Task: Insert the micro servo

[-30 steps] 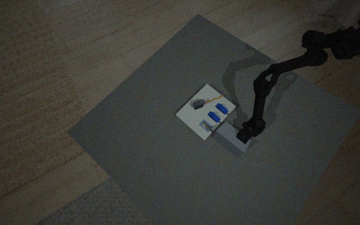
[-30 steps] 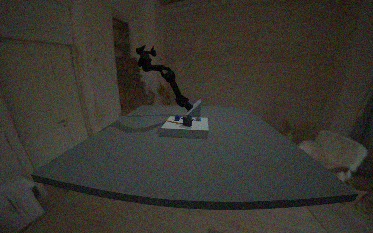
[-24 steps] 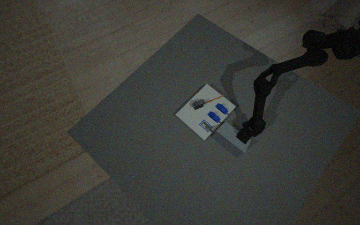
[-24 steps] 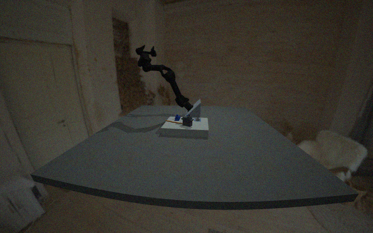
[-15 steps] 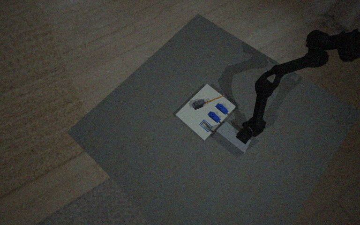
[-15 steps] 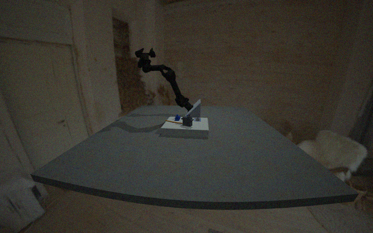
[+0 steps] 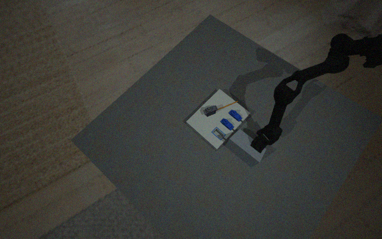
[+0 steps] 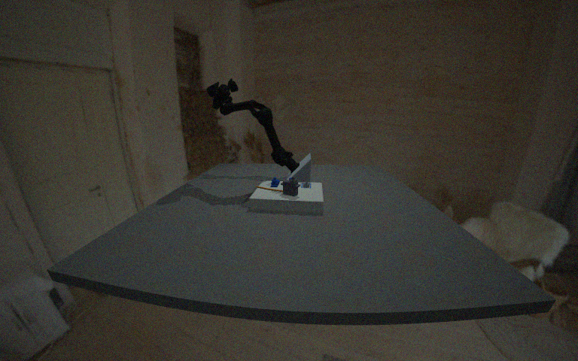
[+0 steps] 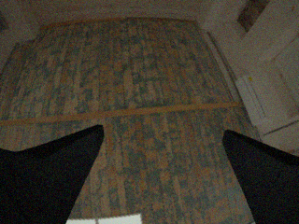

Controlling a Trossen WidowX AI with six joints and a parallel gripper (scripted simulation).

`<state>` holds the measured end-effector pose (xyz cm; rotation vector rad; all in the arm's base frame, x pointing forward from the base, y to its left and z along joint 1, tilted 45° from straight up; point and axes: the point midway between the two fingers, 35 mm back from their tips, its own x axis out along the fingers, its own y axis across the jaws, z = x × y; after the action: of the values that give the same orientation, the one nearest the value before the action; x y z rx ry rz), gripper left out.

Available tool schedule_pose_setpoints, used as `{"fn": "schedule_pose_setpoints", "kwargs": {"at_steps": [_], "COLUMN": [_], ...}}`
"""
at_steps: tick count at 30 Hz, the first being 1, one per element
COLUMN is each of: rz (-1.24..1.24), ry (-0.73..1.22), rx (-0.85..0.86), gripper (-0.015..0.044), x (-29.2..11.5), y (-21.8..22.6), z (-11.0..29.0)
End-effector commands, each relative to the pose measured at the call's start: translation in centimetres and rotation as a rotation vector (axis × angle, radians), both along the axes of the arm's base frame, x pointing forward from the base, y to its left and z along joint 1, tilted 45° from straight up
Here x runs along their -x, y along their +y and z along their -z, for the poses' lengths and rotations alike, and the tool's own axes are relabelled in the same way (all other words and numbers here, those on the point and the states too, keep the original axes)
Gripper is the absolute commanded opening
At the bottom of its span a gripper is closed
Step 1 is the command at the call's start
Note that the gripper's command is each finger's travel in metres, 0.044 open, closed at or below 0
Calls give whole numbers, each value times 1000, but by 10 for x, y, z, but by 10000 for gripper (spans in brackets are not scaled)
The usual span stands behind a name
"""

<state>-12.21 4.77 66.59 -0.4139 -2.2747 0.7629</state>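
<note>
The loose micro servo point(image 7: 210, 110) point(image 8: 290, 186) is dark grey and lies on the white deck point(image 7: 201, 124) point(image 8: 311, 195), near its far corner. Its orange cable point(image 7: 228, 104) trails off toward the deck's edge. The marked empty pocket point(image 7: 215, 129), outlined in blue, is at the deck's other end, beside two blue servos point(image 7: 235, 115) point(image 7: 226, 124) seated in their pockets. My gripper point(image 7: 371, 56) point(image 8: 222, 85) point(image 9: 163, 133) is open and empty. It is raised high above the table, far from the deck. The wrist view shows the ceiling between the fingers.
The deck stands on a grey table point(image 7: 168, 174) point(image 8: 298, 263). A grey slanted block point(image 7: 242, 141) point(image 8: 303, 169) beside the deck carries the arm's base. A wooden floor surrounds the table, and a pale furry seat point(image 8: 515, 238) stands to one side.
</note>
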Motion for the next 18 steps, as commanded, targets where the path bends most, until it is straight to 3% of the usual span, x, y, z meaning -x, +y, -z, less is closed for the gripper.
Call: {"fn": "schedule_pose_setpoints", "kwargs": {"at_steps": [1,18], "rz": [-15,-115], "ry": [-20,-112], "rx": [-61,-387], "gripper": [440,440], "x": [5,24], "y": [-13,-90], "z": [-1,1]}}
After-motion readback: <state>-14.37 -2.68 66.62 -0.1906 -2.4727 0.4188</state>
